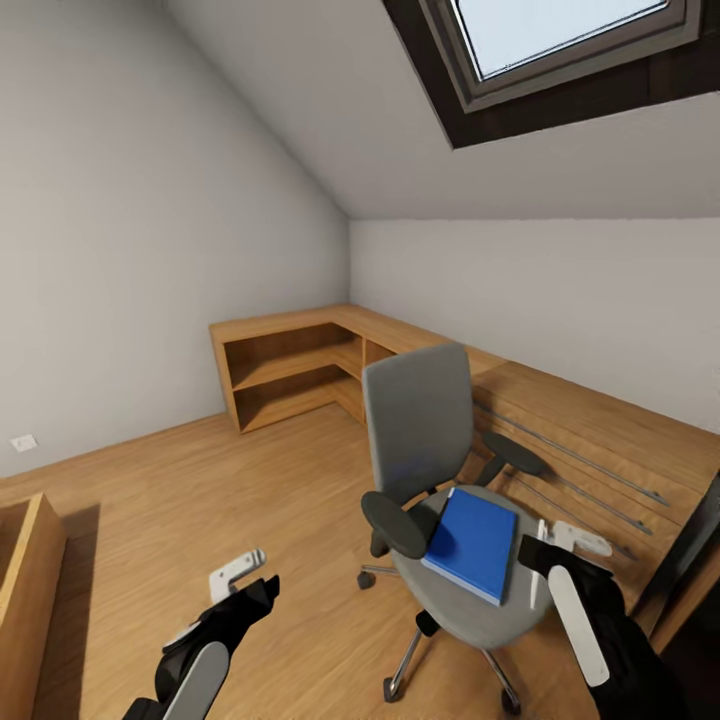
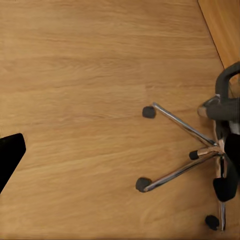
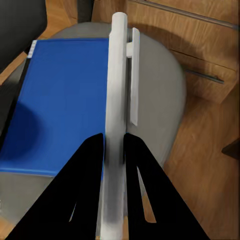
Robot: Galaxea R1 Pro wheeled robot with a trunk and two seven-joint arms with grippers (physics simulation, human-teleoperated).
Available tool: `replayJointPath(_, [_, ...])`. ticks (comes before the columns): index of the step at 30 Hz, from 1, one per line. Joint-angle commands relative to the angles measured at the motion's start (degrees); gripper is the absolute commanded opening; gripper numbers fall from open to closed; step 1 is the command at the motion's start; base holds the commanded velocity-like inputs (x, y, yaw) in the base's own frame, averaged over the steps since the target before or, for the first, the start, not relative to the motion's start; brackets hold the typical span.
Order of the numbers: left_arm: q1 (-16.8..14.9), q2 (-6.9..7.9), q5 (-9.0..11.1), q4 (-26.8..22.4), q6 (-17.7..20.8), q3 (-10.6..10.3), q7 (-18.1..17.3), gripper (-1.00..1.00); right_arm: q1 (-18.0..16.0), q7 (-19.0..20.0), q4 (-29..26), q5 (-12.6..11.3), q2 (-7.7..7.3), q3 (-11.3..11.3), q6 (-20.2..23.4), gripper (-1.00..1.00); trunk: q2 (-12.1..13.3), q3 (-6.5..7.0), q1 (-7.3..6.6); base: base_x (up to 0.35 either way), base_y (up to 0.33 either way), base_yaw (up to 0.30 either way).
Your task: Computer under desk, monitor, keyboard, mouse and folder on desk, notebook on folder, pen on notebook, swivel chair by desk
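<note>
The grey swivel chair [image 1: 415, 420] stands on the wood floor in front of me, its back towards the far wall. The bright blue folder [image 1: 472, 542] lies flat on its seat. My right gripper [image 1: 560, 555] hovers over the seat's right side, shut on a white pen [image 1: 538, 565]. The right wrist view shows the pen [image 3: 117, 75] upright between the black fingers [image 3: 87, 165], beside the folder [image 3: 60, 100]. My left gripper [image 1: 245, 582] hangs open above bare floor left of the chair, whose chrome base [image 2: 185, 150] is in its wrist view. Desk, monitor, keyboard, mouse, computer and notebook are out of view.
A low light-wood cabinet with shelves [image 1: 290, 365] fills the far corner. A wooden unit with metal rails [image 1: 590, 430] runs along the right wall behind the chair. Another wooden piece [image 1: 25, 570] stands at the left edge. A dark panel [image 1: 700, 540] is at the right edge.
</note>
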Motion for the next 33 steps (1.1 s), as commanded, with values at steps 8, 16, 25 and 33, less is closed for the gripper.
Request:
replayJointPath(8, [-0.05,0.0,-1.17,0.15,0.0,-1.64,0.45,1.0,0.86,-1.0,-4.6,-0.69,0.66,-0.15,1.57,-1.0,3.19,1.38,-1.77,-0.014,0.0,0.0])
replayJointPath(16, [-0.05,0.08,-2.59,-3.31,-0.58,-3.41,0.5,1.0,0.99,-1.22,-7.26,-0.63,1.0,-0.26,1.86,-1.0,6.4,2.81,-3.53,-0.035,0.0,0.0])
replayJointPath(25, [2.68,0.16,-2.68,-5.51,-0.65,-6.06,0.59,1.0,1.07,-1.3,-7.94,-0.61,1.0,-0.33,1.86,-1.0,10.01,4.56,-5.51,-0.122,0.0,-0.129])
replayJointPath(33, [2.75,0.16,-2.68,-5.61,-0.71,-6.96,2.15,1.0,1.08,-1.27,-7.95,-0.6,1.06,-0.35,1.86,-1.0,13.22,6.05,-7.26,-0.005,0.0,-0.055])
